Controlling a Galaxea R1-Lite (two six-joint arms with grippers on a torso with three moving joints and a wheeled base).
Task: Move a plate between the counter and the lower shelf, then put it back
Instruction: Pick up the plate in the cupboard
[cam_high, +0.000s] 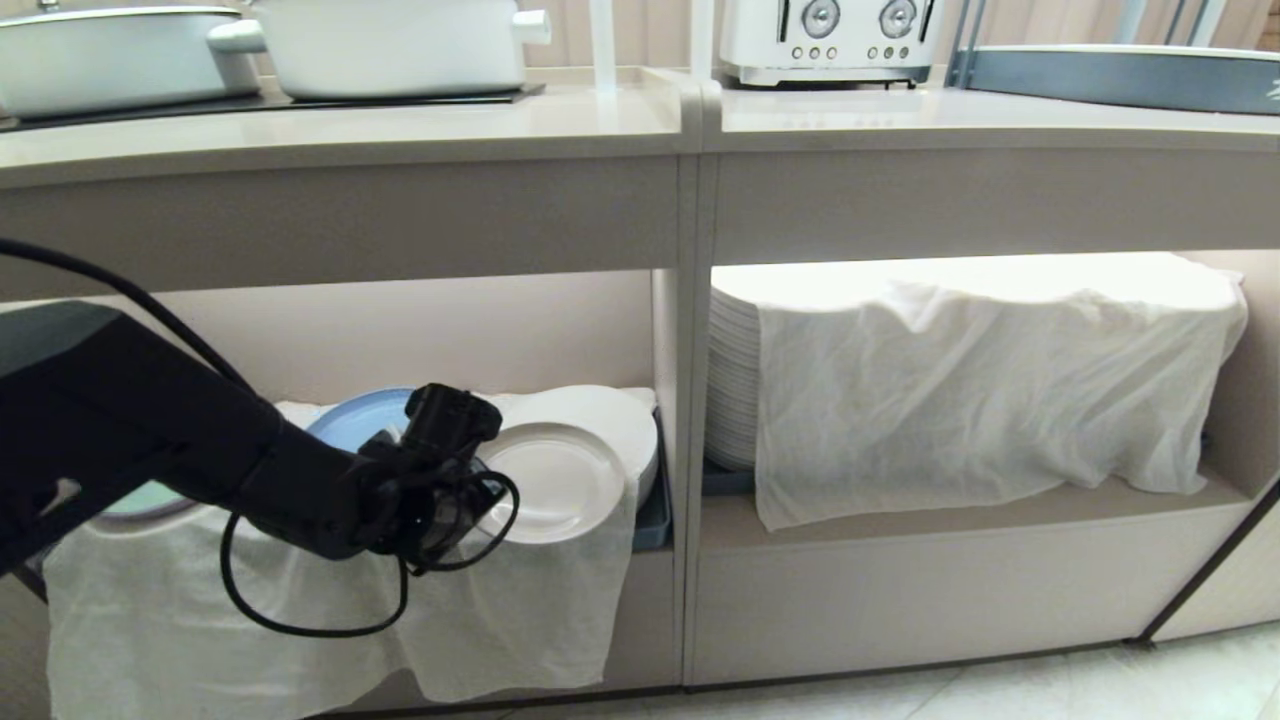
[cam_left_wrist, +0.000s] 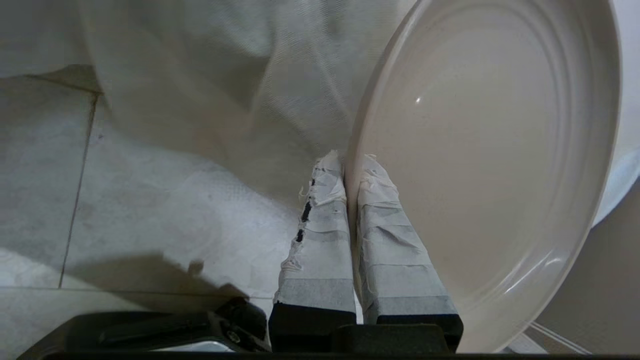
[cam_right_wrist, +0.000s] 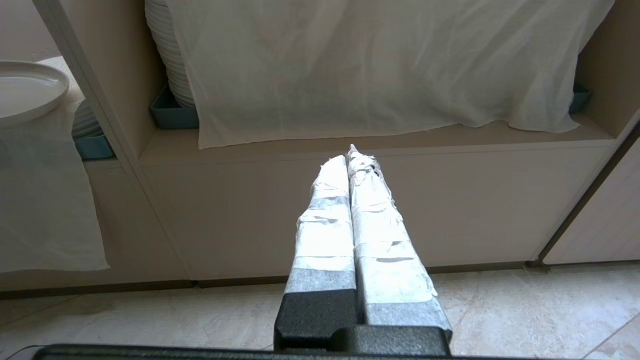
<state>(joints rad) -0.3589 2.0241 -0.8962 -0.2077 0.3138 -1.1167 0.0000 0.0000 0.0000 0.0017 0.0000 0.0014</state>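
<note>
beside lower shelf (cam_high: 900, 520), left end effector (cam_left_wrist: 350, 165) pinches plate (cam_left_wrist: 490, 150) rim.

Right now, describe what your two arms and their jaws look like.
The left arm is a bulky matte black casing with a black cable looping beneath its wrist. The left gripper has two long, flat jaws wrapped in frayed white tape over black bases. The right gripper looks the same: white-taped jaws on a black mount. The right arm itself is out of view.
</note>
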